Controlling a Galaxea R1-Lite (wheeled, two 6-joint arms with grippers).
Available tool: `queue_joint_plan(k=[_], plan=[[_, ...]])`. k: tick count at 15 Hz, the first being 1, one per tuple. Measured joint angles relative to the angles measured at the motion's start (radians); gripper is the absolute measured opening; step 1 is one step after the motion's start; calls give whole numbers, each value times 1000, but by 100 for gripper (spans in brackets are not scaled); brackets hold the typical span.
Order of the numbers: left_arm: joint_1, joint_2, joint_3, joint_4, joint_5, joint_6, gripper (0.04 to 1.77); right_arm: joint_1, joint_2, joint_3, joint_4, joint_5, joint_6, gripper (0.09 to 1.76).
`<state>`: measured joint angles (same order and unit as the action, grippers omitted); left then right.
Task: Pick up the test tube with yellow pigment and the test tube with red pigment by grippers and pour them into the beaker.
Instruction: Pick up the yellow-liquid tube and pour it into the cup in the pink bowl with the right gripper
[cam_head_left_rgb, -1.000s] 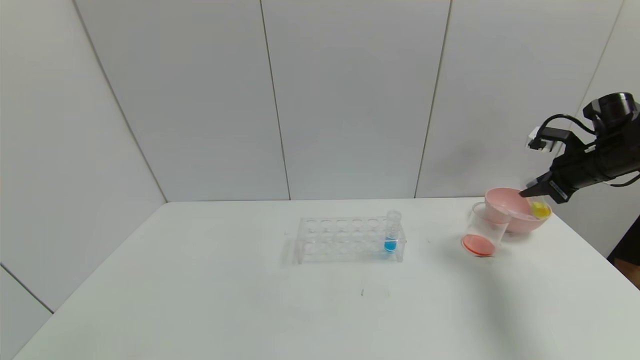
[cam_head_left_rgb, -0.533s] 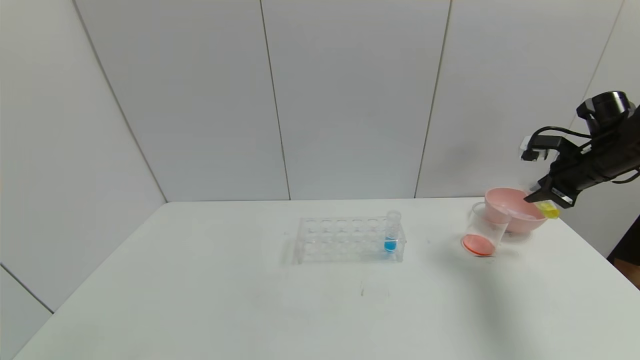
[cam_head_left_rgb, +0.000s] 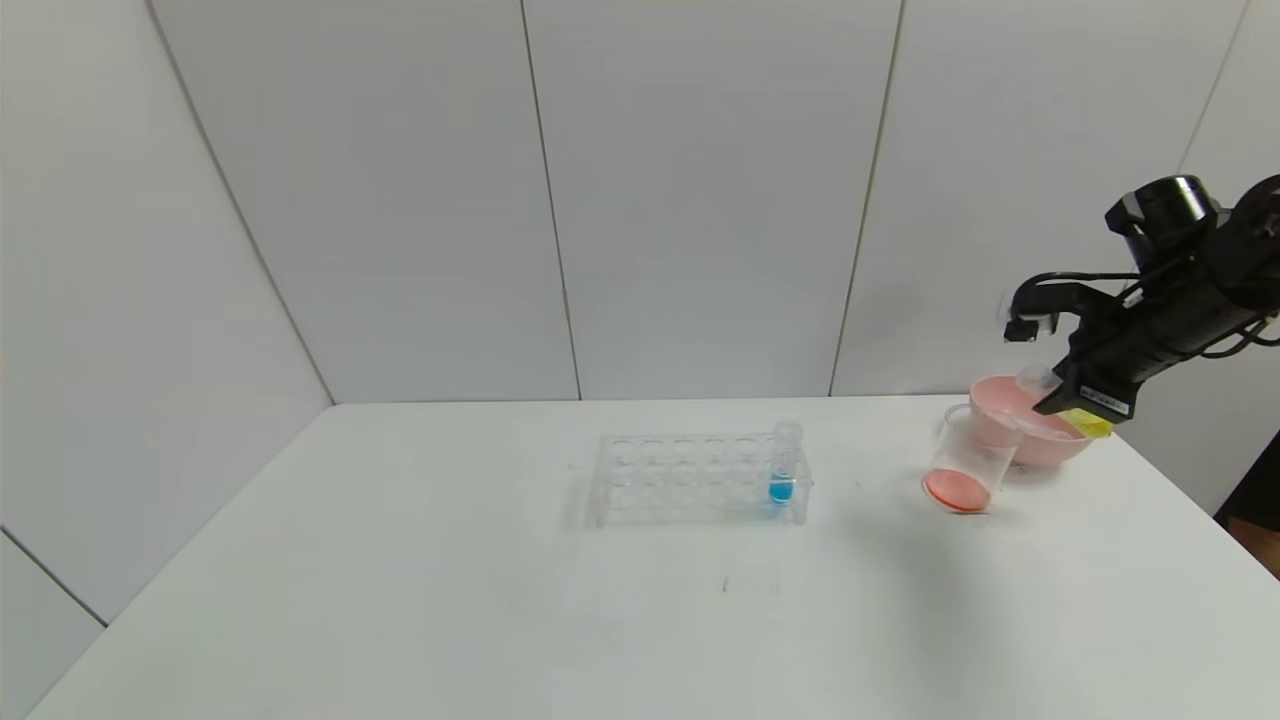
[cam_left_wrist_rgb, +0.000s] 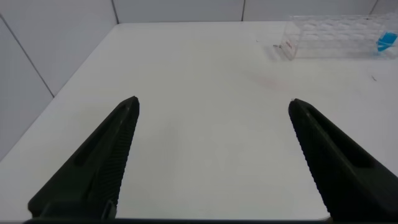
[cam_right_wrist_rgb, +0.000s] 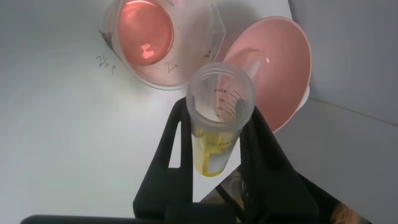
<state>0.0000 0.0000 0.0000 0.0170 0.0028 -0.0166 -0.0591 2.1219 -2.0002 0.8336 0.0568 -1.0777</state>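
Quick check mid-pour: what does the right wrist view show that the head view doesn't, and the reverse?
Right wrist only: printed scale on the test tube with yellow pigment, and a clear tube lying in the pink bowl.
Head only: the rack with the blue tube.
Both: the right gripper clamping the yellow tube, the beaker with red liquid.

**Three cameras, one table**

The head view looks forward and down over the table (cam_head_left_rgb: 500, 600). The left wrist view skims low toward the tube rack (cam_left_wrist_rgb: 329, 37). The right wrist view looks closely down onto the beaker (cam_right_wrist_rgb: 155, 43) and pink bowl (cam_right_wrist_rgb: 280, 68), shared with the head view
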Motion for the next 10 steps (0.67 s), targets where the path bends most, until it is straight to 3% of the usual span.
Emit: queue_joint_plan(k=[6, 10], plan=[[0, 0, 0, 0, 0, 0, 172, 36, 7, 0, 24, -75, 1, 50], [0, 0, 0, 0, 0, 0, 172, 58, 8, 0, 53, -178, 24, 50]])
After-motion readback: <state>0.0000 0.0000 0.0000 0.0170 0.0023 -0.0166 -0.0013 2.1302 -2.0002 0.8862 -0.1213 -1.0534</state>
